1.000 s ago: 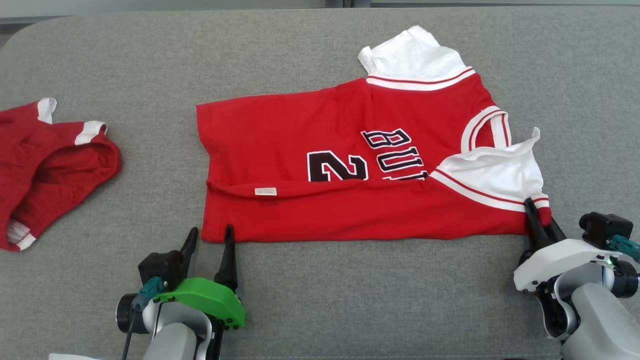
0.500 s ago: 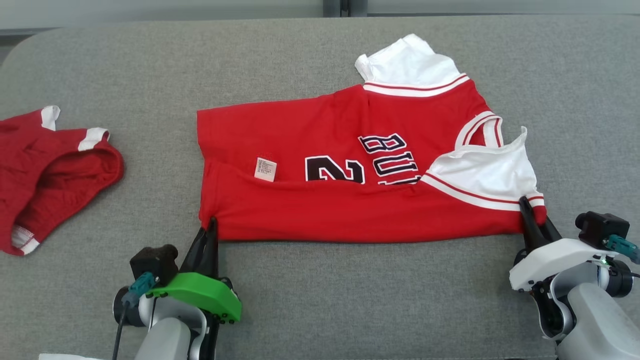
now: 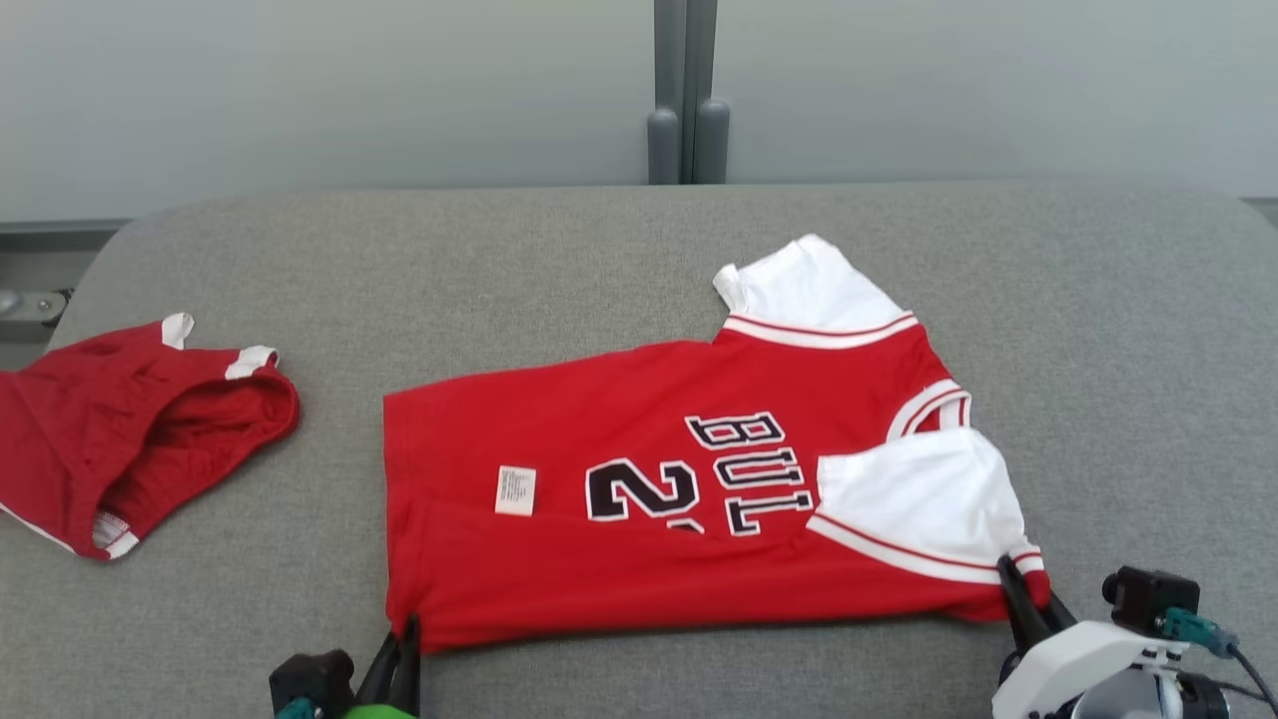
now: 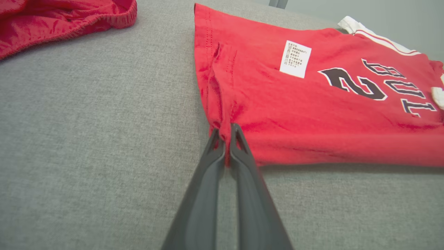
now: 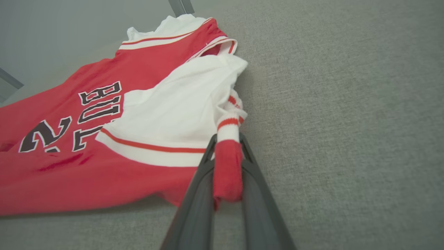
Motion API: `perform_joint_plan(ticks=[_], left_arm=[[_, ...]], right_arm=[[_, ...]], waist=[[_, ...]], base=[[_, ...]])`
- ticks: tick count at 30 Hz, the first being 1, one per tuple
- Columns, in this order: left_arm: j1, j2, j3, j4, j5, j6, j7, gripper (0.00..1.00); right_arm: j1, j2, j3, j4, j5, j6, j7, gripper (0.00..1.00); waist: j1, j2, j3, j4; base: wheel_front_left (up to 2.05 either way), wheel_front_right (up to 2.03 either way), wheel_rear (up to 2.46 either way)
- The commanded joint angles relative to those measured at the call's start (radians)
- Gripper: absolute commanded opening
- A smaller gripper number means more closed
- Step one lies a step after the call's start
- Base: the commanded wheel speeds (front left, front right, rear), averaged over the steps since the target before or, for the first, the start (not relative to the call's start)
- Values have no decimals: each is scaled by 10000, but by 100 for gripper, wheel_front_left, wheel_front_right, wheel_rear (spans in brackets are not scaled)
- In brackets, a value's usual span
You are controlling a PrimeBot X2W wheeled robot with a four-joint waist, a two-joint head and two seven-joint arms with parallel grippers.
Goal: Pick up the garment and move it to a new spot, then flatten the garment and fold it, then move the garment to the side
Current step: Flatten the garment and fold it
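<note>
Clearly both grips are on cloth. The left gripper (image 4: 224,133) has its jaws closed almost to touching on the hem corner of the garment (image 3: 599,419), with a thin pleat of red fabric pinched at the tips, low at the left of the head view. The right gripper (image 5: 227,139) has its jaws a little wider, clamped on the bunched red-and-white shoulder corner (image 5: 227,166). A tongue of that corner hangs down between the fingers at the lower right of the frame.

From there the garment spreads across the middle of the grey tabletop (image 3: 499,260), collar toward the right. Its near edge looks doubled over, with the care label (image 3: 515,490) showing.

It looks like a light, limp knit with no stiffness. I expect it to sag between the two holds and drape wherever tension drops. The two ends of the near edge seem the right places to hold it. The left pinch is slight and could slip.

A second red garment (image 3: 130,419) lies well apart at the left.
</note>
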Motion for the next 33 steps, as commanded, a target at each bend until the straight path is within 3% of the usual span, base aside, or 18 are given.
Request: perform_joint_plan(ticks=[1,10,11,12,13,21,26,33], left_arm=[[447,74,174,93,38,0,2,0],[977,75,648,429,202,81,1,0],[975,74,679,486,240,96,2,10],[955,77,721,545,243,112,2,47],[917,79,740,612,257,128,2,100],[251,63,955,114,582,519,2,100],[-937,66,1110,-331,863,322,2,100],[-3151,248,1174,970,994,20,2,100]], right_arm=[[464,-42,171,-58,134,-19,2,0],[1479,-233,338,-416,375,-20,2,0],[1509,-265,275,-454,353,-20,2,11],[1541,-278,222,-484,325,-22,2,78],[1570,-268,188,-470,323,-20,2,100],[1026,-317,-889,-1250,-272,-17,2,100],[36,-255,-1148,-1621,-833,-17,2,100],[-1342,-100,-593,-1549,-1162,-17,2,100]], waist=[[0,-1,-698,-52],[0,-1,-649,-140],[0,-1,-618,-143],[0,-1,-578,-142],[0,-1,-533,-136],[0,-1,96,69],[0,-1,993,219],[0,-1,1908,185]], base=[[0,0,0],[0,0,0],[0,0,0],[0,0,0],[0,0,0],[0,0,0],[0,0,0],[0,0,0]])
